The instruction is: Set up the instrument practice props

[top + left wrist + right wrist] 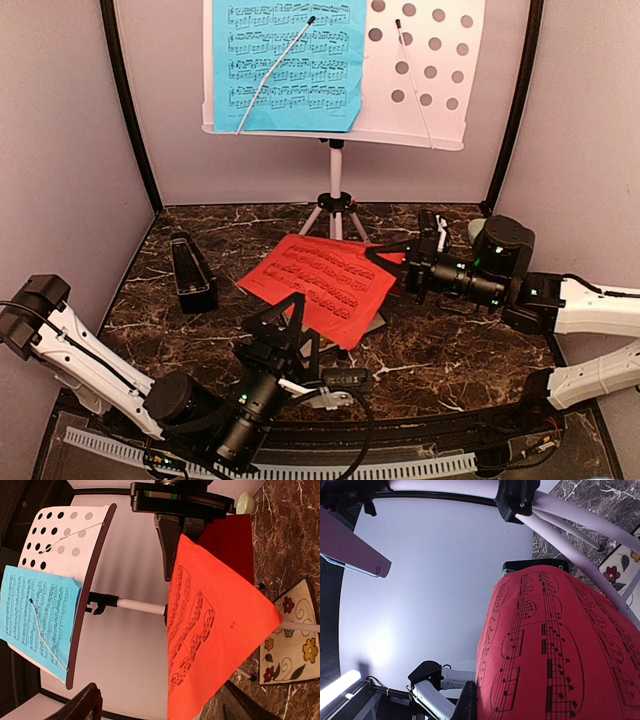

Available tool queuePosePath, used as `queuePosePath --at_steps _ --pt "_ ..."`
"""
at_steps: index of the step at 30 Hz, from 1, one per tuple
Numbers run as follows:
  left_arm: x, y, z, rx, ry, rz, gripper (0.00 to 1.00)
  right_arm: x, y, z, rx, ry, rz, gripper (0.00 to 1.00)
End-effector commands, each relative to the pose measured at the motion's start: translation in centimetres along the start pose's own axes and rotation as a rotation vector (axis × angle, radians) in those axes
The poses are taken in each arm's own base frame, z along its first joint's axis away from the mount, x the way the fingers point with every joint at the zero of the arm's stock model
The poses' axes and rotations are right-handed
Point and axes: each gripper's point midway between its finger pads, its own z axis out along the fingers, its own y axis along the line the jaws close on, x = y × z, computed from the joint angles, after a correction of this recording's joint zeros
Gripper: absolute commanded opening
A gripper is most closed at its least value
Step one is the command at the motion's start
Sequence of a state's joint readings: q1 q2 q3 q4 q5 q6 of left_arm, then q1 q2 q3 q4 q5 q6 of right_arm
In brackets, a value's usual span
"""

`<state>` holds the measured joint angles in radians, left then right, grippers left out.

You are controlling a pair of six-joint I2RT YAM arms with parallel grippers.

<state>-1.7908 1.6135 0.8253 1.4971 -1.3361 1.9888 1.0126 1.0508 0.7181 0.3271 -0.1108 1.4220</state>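
While half the music stand is bare, the red sheet hangs above the tabletop centre.
Its corner is pinched by the right gripper, likely to lift it there; left gripper open, empty; metronome near left edge.

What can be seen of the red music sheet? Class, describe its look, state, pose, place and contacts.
The red music sheet is thin red-orange paper printed with black staves and notes. It is held off the table, slanted and slightly bowed, in front of the tripod and above the floral tile. The right gripper pinches its right-hand corner, jaws shut. Its near edge lies between the left gripper's open fingers; contact there is unclear.
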Motion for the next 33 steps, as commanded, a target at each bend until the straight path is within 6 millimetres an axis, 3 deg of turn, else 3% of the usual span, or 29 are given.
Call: queuePosePath --at_steps 1,2,3,4,7,11,13,16,19,23,28,33 --pt "-3.0 -2.2 0.1 0.119 -0.084 -0.179 0.82 -1.1 1.2 -2.7 -0.041 -0.087 -0.044 0.00" --pt "-3.5 -3.8 -0.2 0.226 -0.108 -0.189 0.82 -1.2 1.1 -3.4 -0.036 -0.100 -0.043 0.00" --pt "-4.3 -4.5 -0.6 0.374 -0.123 -0.305 0.93 -1.4 1.0 -4.1 -0.033 -0.114 -0.044 0.00" --pt "-5.0 -5.3 -1.0 0.539 -0.142 -0.386 0.98 -1.5 0.6 -4.8 -0.020 -0.126 -0.049 0.00" --pt "-6.1 -4.9 -1.0 0.617 -0.209 -0.535 0.99 -1.7 -0.1 -6.6 0.027 -0.153 -0.096 0.00" --pt "-6.8 -6.7 -1.4 0.823 -0.241 -0.747 0.99 -1.7 -0.7 -9.6 0.081 -0.165 -0.231 0.00" --pt "-6.9 -6.0 -1.5 0.883 -0.278 -0.875 0.99 -1.6 -0.7 -11.0 0.101 -0.158 -0.360 0.00" --pt "-6.1 -4.6 -1.5 0.968 -0.319 -1.050 0.99 0.2 -0.6 -12.0 0.085 -0.056 -0.581 0.00" --pt "-4.4 -3.2 -1.4 1.045 -0.342 -1.219 0.99 2.9 -1.4 -12.1 0.055 0.100 -0.735 0.00" --pt "-2.0 -3.9 -1.4 1.130 -0.319 -1.347 0.99 6.4 -1.6 -11.3 -0.007 0.337 -0.868 0.00" --pt "0.1 -4.2 -1.7 1.192 -0.303 -1.465 0.99 7.2 -4.0 -9.3 0.167 0.539 -0.996 0.00" --pt "2.1 -5.5 -1.6 1.174 -0.245 -1.520 0.99 8.6 -4.4 -9.0 0.287 0.681 -1.137 0.00"
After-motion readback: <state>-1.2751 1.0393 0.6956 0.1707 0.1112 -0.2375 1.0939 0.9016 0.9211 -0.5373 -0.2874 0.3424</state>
